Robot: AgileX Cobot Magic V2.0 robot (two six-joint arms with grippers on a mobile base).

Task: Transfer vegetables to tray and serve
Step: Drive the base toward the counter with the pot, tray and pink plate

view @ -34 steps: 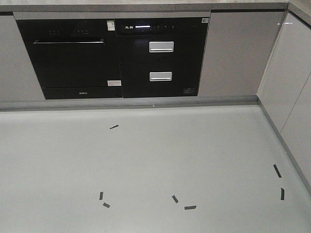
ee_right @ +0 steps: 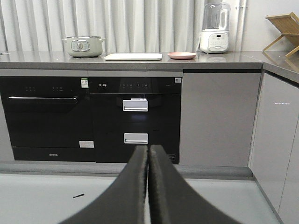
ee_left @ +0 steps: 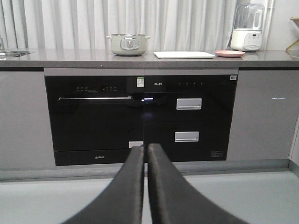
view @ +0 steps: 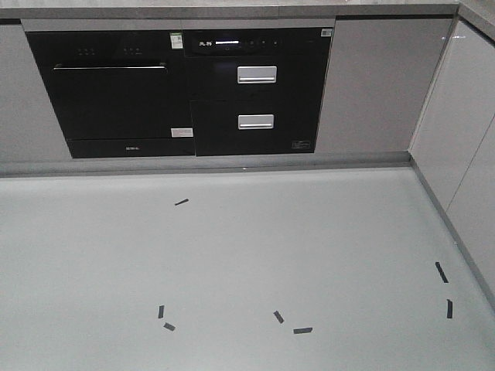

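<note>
Grey countertop (ee_right: 224,59) with tray (ee_right: 133,56), tape-marked grey floor (view: 247,255); left pincer (ee_left: 145,146) and right pincer (ee_right: 148,147) pressed together.

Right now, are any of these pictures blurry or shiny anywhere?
Front-facing view: dim, grey but sharp; only the appliance display glows. Left wrist view: the left hand is a dark, soft-edged shape up close, and the oven handle catches a bright streak. Right wrist view: the right hand looks equally dark, and a small glint sits on the cabinet door.

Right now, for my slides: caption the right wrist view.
Shut right claw faces counter holding pot, tray, pink plate, blender.
</note>
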